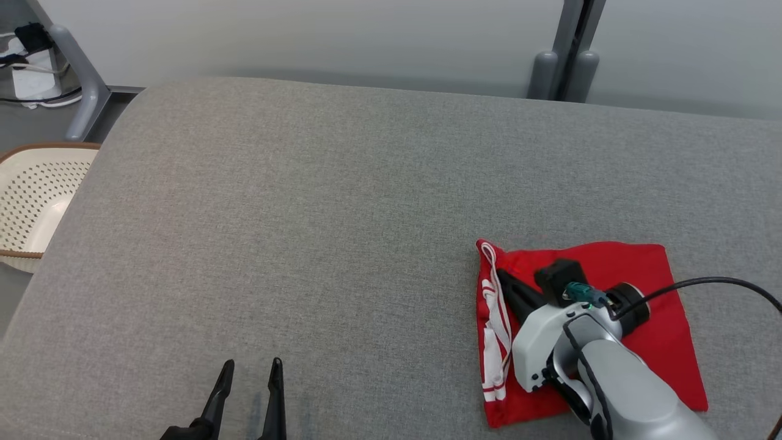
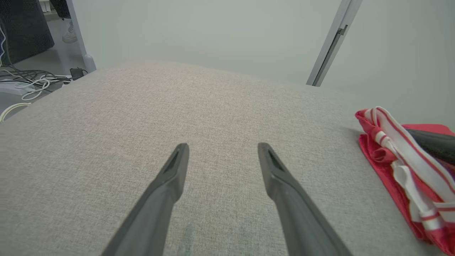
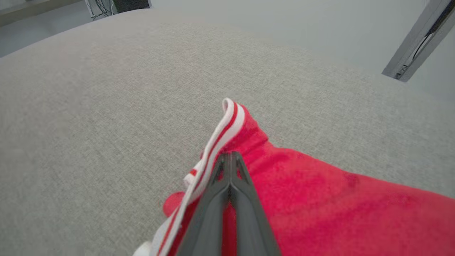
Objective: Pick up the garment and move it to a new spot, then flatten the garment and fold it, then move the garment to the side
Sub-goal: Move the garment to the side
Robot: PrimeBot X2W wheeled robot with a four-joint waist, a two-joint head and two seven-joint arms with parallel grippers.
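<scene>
The garment is red with a white striped edge and lies folded at the right front of the grey padded surface. My right gripper rests low on the garment's left part, beside the striped edge. In the right wrist view its jaws are pressed together on the garment, and the striped corner puckers up just beyond the tips. My left gripper stands open over bare surface at the front, well left of the garment. The left wrist view has that gripper empty and the garment off to its right.
A cream perforated basket sits off the surface's left edge. Cables and a grey frame leg are on the floor at the far left. A grey post stands behind the surface against the pale wall.
</scene>
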